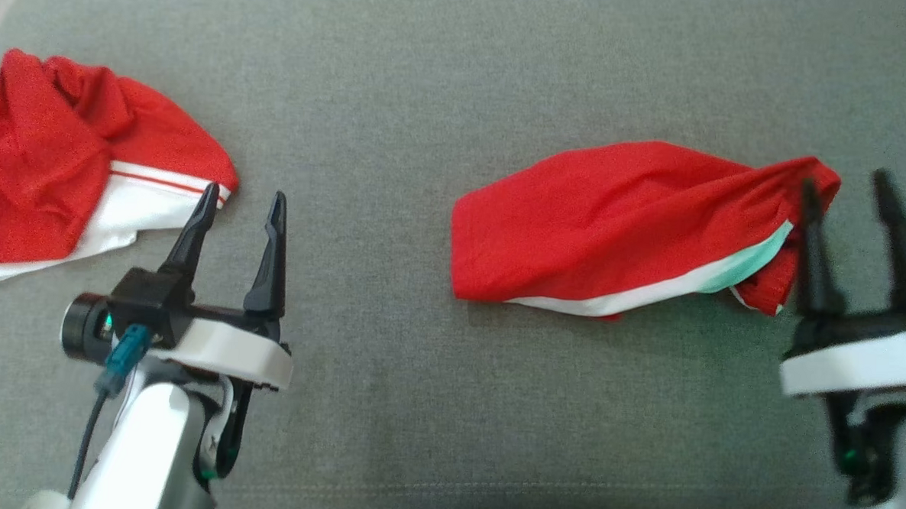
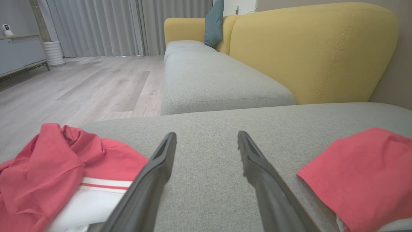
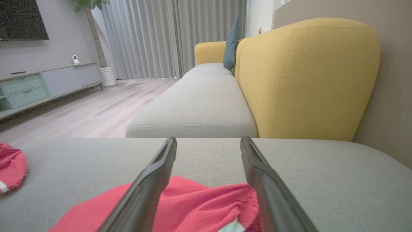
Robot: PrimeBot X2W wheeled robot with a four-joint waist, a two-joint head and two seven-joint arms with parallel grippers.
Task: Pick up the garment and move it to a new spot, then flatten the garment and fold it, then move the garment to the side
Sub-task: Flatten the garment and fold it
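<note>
The right claw (image 1: 845,180) is standing wide open with nothing gripped. In the head view its inner finger is crossing the bunched end of the red garment (image 1: 622,224). In the right wrist view the right claw (image 3: 208,139) is hovering over that same bunched end (image 3: 199,206), with the cloth lying under and between the two fingers. I cannot tell whether a fingertip is touching the cloth.

The garment is lying on the grey sofa seat (image 1: 399,76), stretching away from the claw toward 9 o'clock, with a white and pale green edge showing along its near side.

The left claw (image 1: 244,193) is also gaping wide and empty. One fingertip is sitting just beside the white, red-striped hem of a second garment (image 1: 59,161), which is crumpled at its 10 o'clock.

The left wrist view is showing the left claw (image 2: 206,133) over bare grey fabric between the two cloths, apart from both.

The head view is looking straight down. The wrist views are adding a yellow backrest (image 3: 305,77), a teal pillow (image 3: 232,45), grey curtains (image 2: 106,27) and a wooden floor (image 2: 83,83).
</note>
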